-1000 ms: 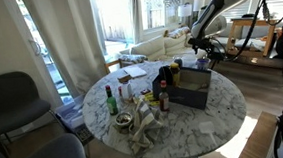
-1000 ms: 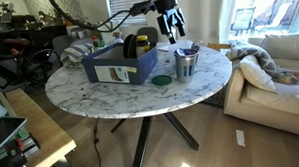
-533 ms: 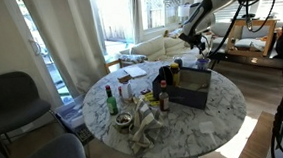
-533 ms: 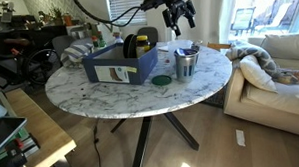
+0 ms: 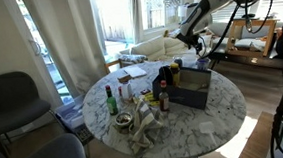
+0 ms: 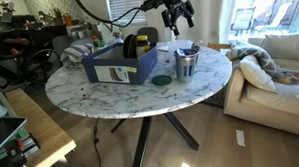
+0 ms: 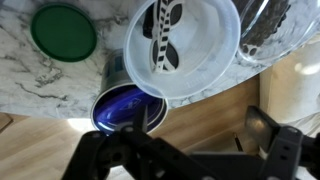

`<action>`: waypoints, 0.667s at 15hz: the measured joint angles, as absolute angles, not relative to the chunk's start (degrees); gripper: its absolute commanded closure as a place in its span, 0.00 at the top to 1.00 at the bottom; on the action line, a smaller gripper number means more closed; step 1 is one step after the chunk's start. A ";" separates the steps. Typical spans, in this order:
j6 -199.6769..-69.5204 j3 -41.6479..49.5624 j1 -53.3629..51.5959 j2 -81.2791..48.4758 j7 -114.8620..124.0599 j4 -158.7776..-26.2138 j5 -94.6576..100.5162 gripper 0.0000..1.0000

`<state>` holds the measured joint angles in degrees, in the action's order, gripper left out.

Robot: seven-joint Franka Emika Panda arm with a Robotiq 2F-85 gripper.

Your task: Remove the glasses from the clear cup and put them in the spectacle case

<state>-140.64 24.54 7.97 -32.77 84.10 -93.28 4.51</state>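
Observation:
In the wrist view I look down into the clear cup [image 7: 185, 60]. The glasses [image 7: 160, 40], with a black and white patterned frame, stand inside it. My gripper [image 7: 200, 132] is open and empty, hanging above the table edge just beside the cup. In both exterior views the gripper [image 6: 177, 12] [image 5: 198, 45] hovers well above the cups [image 6: 185, 60]. I cannot make out the spectacle case for certain; a dark object [image 7: 272, 30] shows at the top right of the wrist view.
A metal cup with a blue inside [image 7: 122, 106] stands against the clear cup. A green lid [image 7: 62, 30] [image 6: 161, 81] lies on the marble table [image 6: 100, 95]. A blue bin [image 6: 119, 65] stands near the cups. Bottles [image 5: 111, 99] and clutter fill the table's other side.
The gripper rose away from the cups between one second and half a second ago. It has kept moving since, open and empty.

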 measured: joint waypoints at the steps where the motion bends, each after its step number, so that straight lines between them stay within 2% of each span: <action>1: -139.71 24.35 7.54 -33.02 85.23 -92.51 4.65 0.77; 4: -136.02 24.30 6.36 -33.53 88.46 -90.45 5.07 0.56; 5: -134.91 24.30 6.28 -33.68 89.27 -90.10 5.16 0.45; 6: -134.19 24.30 6.31 -33.87 90.03 -89.97 5.16 0.38; 7: -133.51 24.29 6.39 -34.18 90.60 -89.95 5.16 0.50; 10: -133.12 24.27 6.64 -35.89 92.54 -89.97 5.16 0.57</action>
